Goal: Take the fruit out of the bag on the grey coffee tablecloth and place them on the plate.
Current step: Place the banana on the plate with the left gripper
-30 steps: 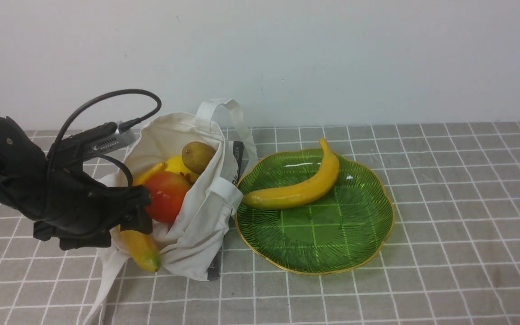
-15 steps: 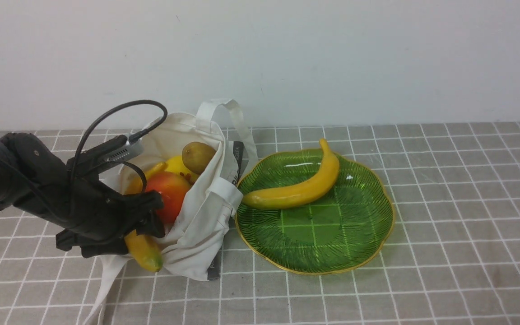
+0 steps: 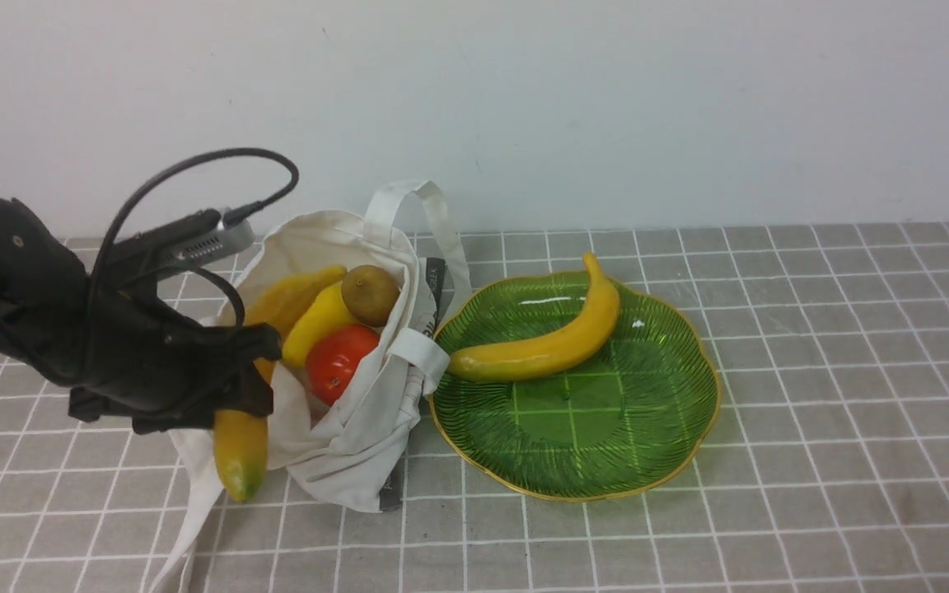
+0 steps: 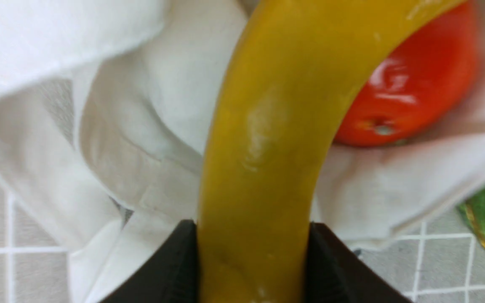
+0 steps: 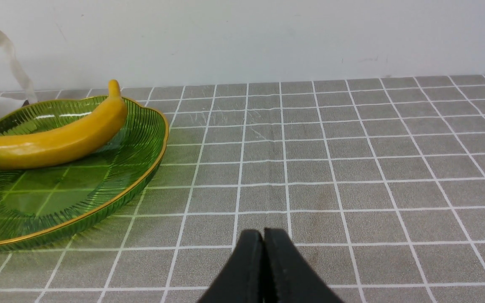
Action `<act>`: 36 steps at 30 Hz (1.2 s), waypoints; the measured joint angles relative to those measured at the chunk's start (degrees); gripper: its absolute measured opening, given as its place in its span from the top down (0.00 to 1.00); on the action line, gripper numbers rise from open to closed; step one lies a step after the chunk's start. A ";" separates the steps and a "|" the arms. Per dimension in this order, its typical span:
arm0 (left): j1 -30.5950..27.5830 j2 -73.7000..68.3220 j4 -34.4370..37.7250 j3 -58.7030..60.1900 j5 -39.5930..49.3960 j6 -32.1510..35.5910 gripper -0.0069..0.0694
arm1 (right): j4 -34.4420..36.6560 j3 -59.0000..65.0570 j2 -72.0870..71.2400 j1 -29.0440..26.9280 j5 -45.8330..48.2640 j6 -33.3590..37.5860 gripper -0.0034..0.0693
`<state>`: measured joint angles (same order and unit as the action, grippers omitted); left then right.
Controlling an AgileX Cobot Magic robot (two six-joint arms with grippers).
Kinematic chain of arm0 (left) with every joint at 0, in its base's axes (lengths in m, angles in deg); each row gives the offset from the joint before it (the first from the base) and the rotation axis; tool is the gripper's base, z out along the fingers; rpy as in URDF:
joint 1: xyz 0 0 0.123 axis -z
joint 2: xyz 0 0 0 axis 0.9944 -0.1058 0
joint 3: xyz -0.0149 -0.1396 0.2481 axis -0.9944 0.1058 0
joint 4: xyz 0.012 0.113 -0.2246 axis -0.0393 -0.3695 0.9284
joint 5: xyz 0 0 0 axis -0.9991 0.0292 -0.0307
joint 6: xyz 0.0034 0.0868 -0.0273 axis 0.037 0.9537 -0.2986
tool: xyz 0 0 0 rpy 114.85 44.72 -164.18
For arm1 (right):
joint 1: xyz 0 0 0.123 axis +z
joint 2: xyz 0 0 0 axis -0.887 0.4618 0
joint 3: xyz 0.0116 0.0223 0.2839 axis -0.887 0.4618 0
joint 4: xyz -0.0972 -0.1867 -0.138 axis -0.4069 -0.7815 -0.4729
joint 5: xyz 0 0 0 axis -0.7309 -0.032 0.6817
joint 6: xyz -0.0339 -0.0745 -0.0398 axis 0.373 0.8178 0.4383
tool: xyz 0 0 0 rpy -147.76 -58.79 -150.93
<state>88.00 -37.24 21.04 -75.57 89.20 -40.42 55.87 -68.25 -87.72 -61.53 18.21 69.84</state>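
Note:
My left gripper (image 3: 254, 372) is shut on a long yellow banana (image 3: 242, 445) and holds it partly out of the off-white bag (image 3: 351, 445), its greenish tip hanging down. In the left wrist view the black fingers (image 4: 175, 269) clamp the banana (image 4: 263, 160) from both sides. Inside the bag lie a red-orange fruit (image 3: 338, 369), a yellow fruit (image 3: 318, 323) and a brown kiwi (image 3: 370, 294). The green plate (image 3: 606, 436) lies right of the bag with another banana (image 3: 540, 346) on it. My right gripper (image 5: 263, 235) is shut and empty over the cloth, right of the plate (image 5: 99, 181).
The grey checked tablecloth (image 3: 837, 395) covers the table up to a white wall behind. The bag's strap handles (image 3: 425, 206) stick up at the back and trail off the front left (image 3: 186, 527). The arm's cable (image 3: 194, 165) loops above the bag.
My left gripper has risen and drawn back to the left with the banana, pulling it further out of the bag. The red-orange fruit has shifted to the right inside the bag.

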 joint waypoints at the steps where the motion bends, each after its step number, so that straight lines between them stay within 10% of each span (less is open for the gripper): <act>1: 0.00 1.70 -2.84 -1.22 1.43 -2.06 0.54 | 0.00 0.00 0.00 0.00 0.00 0.00 0.97; 13: 2.39 7.82 -4.73 -14.30 18.53 -1.42 0.54 | 0.00 0.00 0.00 0.00 0.00 0.00 0.97; 26: 26.21 -9.39 -10.53 -24.46 5.64 1.16 0.54 | 0.00 0.00 0.00 0.00 0.01 0.00 0.97; 36: 29.81 -23.61 -11.80 -31.25 -0.46 1.33 0.23 | 0.00 0.00 0.00 0.00 0.01 0.00 0.97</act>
<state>117.82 -60.85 9.24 -106.82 88.74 -39.09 55.87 -68.25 -87.72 -61.53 18.21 69.84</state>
